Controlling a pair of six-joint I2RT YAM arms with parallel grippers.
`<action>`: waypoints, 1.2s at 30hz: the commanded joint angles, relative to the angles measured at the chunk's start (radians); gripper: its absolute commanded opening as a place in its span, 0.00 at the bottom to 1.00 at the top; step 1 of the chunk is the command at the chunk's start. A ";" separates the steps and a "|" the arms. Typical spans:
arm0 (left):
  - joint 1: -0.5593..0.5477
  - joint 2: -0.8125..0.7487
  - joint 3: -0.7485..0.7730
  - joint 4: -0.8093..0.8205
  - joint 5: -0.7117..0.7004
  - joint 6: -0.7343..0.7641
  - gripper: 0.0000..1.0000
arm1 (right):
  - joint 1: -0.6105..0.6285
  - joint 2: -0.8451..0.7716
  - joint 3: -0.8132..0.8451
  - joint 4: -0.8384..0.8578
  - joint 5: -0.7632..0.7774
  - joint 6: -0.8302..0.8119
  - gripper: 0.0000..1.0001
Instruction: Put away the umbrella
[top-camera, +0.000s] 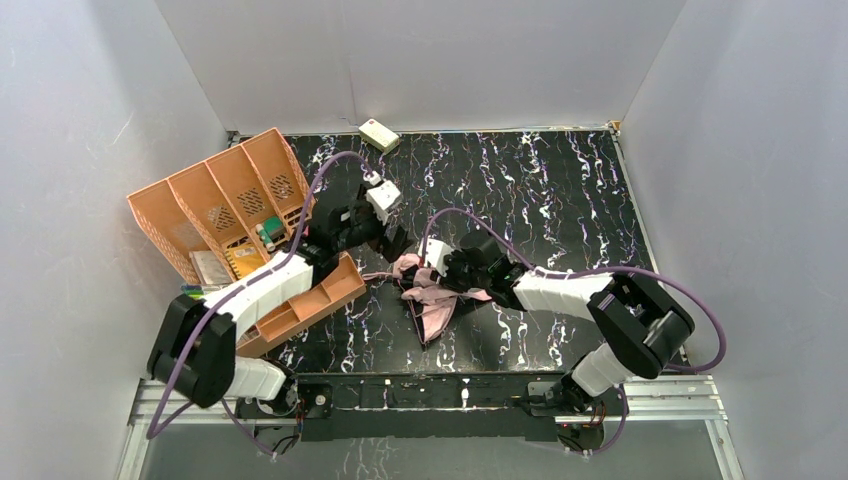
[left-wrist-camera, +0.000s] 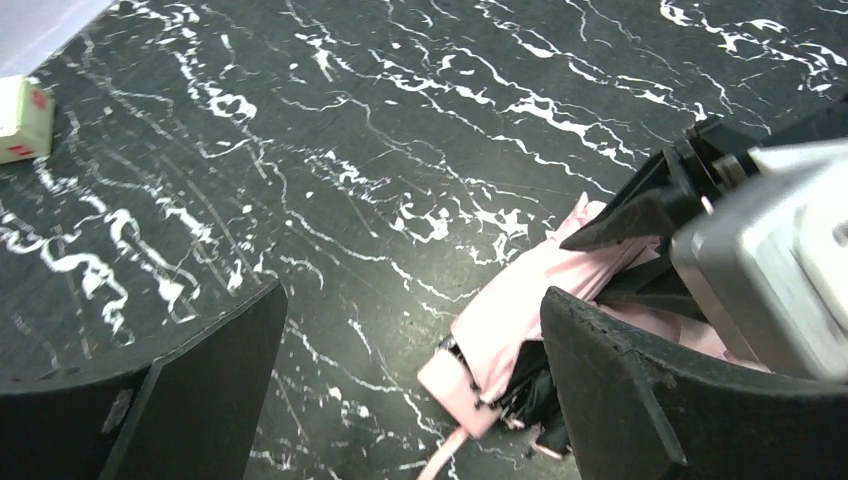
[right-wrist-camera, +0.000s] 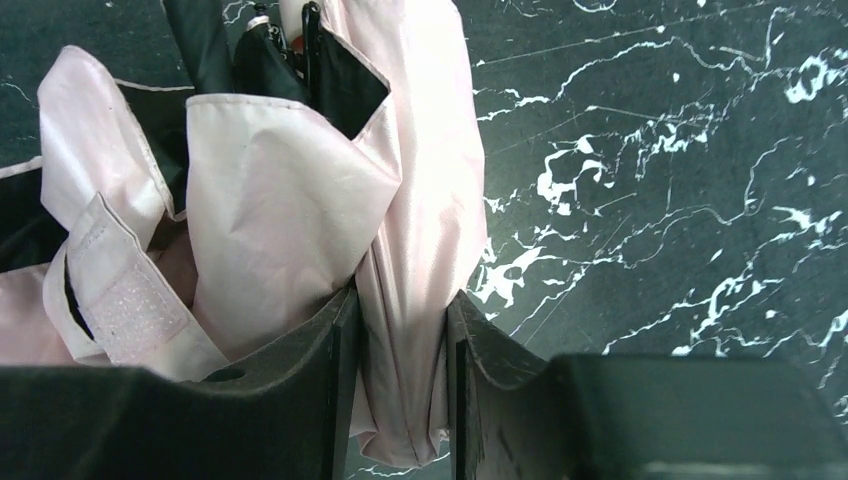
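Note:
The umbrella (top-camera: 432, 297) lies crumpled on the black marble table near the middle, pink fabric with black folds. My right gripper (right-wrist-camera: 401, 330) is shut on a fold of its pink fabric (right-wrist-camera: 420, 200); its strap with a fastening patch (right-wrist-camera: 125, 305) hangs at the left. In the top view the right gripper (top-camera: 450, 275) sits over the umbrella. My left gripper (top-camera: 392, 243) is open, just left of the umbrella. In the left wrist view the left gripper (left-wrist-camera: 410, 385) has its jaws wide apart, and the pink handle (left-wrist-camera: 455, 385) lies on the table between them, untouched.
An orange slotted organizer (top-camera: 235, 215) lies tipped at the left, with small items in it, and an orange tray (top-camera: 310, 300) in front. A small cream box (top-camera: 378, 134) sits at the back edge; it also shows in the left wrist view (left-wrist-camera: 22, 118).

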 joint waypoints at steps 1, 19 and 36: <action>0.016 0.116 0.142 -0.110 0.210 0.087 0.98 | 0.001 0.035 -0.052 -0.100 0.091 -0.135 0.25; -0.003 0.473 0.397 -0.412 0.434 0.271 0.98 | 0.002 -0.106 -0.175 -0.039 0.008 -0.301 0.30; -0.084 0.581 0.426 -0.601 0.470 0.362 0.98 | 0.002 -0.110 -0.177 -0.020 0.026 -0.308 0.33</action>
